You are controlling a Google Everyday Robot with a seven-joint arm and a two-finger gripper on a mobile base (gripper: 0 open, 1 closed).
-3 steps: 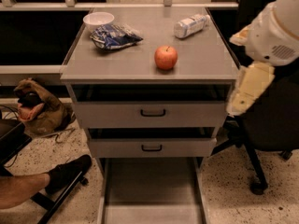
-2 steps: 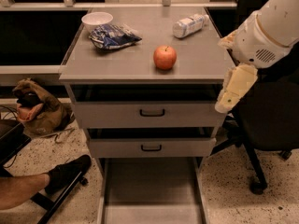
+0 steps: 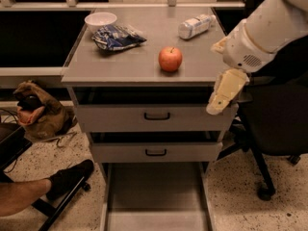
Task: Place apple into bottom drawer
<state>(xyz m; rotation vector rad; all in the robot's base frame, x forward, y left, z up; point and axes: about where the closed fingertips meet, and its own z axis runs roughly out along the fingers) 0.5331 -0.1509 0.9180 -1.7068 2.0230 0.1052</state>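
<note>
Three grey metal drawers: the bottom drawer (image 3: pixel 156 196), a shallow tray, stands pulled out near you, ready to receive. Your cream gripper (image 3: pixel 222 95) hangs at the cabinet (image 3: pixel 120 66)'s right edge, wide open. The round red-orange apple (image 3: pixel 170 58) sits on top.

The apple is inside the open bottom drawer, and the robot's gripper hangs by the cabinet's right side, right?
No. The camera view shows the apple on the cabinet top. The bottom drawer is open, and the gripper hangs by the cabinet's right side.
</note>
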